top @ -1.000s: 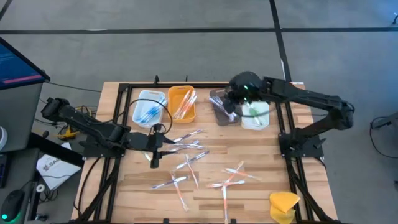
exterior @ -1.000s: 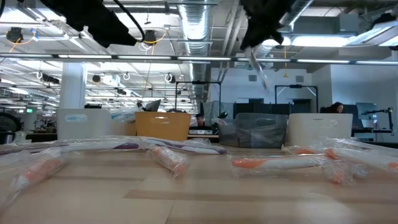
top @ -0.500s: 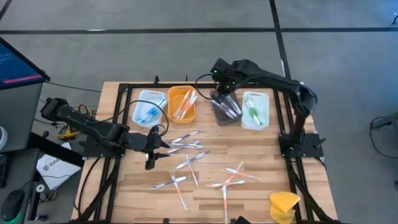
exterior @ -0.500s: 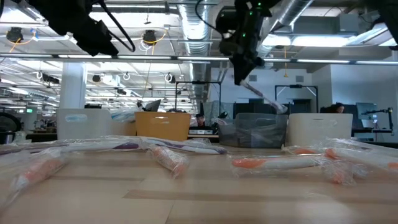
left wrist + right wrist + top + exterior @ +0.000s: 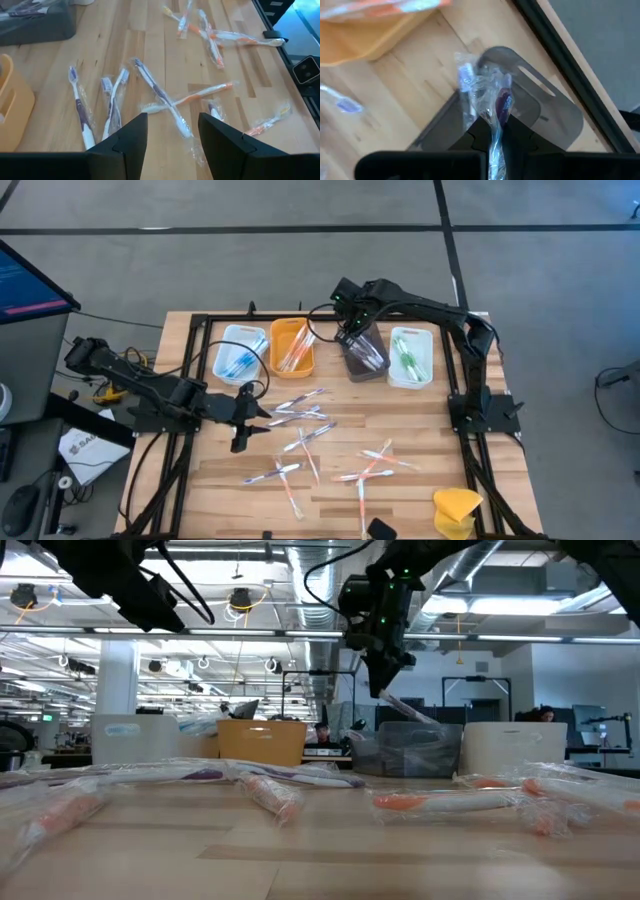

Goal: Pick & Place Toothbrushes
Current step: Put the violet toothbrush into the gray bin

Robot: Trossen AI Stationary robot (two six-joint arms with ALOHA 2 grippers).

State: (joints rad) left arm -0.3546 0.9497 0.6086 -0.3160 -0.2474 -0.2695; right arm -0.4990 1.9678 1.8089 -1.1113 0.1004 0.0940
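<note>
Over the grey tray [image 5: 362, 372] at the back of the table [image 5: 420, 490] now, having come down from higher up near it a second ago. Meaning the right gripper [image 5: 351, 330], of course: clamped tight on one wrapped toothbrush [image 5: 498, 106] with a purple patch, wrapper crumpled around the fingers, brush end slanting down toward the tray in the low view [image 5: 405, 705]. Not yet released, and not yet touching the tray as far as can be told. Judged as a simple transit: purple goes with grey, not with green. Next needs only a slight drop and an opening of the fingers; risk of the crinkly wrapper clinging to a pad.

On the near left side, almost unchanged apart from a small shift away from the pile: left gripper [image 5: 243, 432], fingers parted about halfway, grasping nothing, hovering well above the loose toothbrushes [image 5: 165, 97]. Seems to be lining up on the crossed pair just ahead of the fingertips, a purple one over an orange one.

Still plenty scattered across the middle of the table [image 5: 305, 430]; some already sorted into the blue-filled tray [image 5: 240, 329] and the orange tray [image 5: 290, 323]. Roughly a third of the job done, at a guess.
</note>
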